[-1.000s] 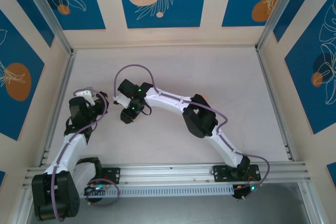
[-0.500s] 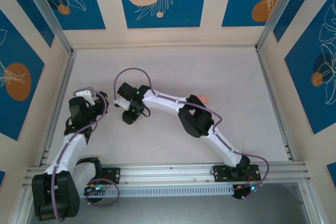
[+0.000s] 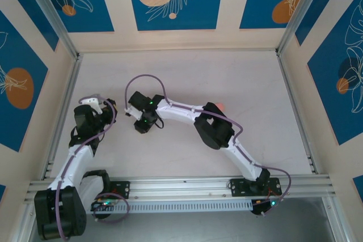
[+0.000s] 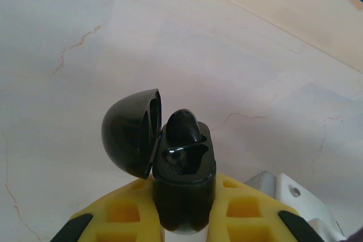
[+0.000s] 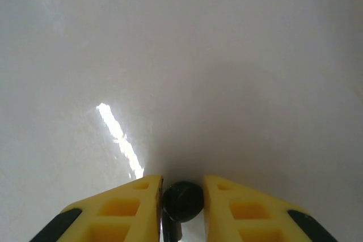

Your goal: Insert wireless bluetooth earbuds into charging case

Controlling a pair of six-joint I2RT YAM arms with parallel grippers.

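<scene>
We find the left gripper (image 4: 182, 196) clamped on the open charging case (image 4: 182, 177), lower centre of its wrist view; one seat looks occupied. The right gripper (image 5: 182, 185) pinches an earbud (image 5: 182, 201) on the table (image 5: 181, 55), bottom centre; its insertion is not yet done.

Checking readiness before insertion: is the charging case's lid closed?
No, the charging case has its lid swung open to the side.
</scene>
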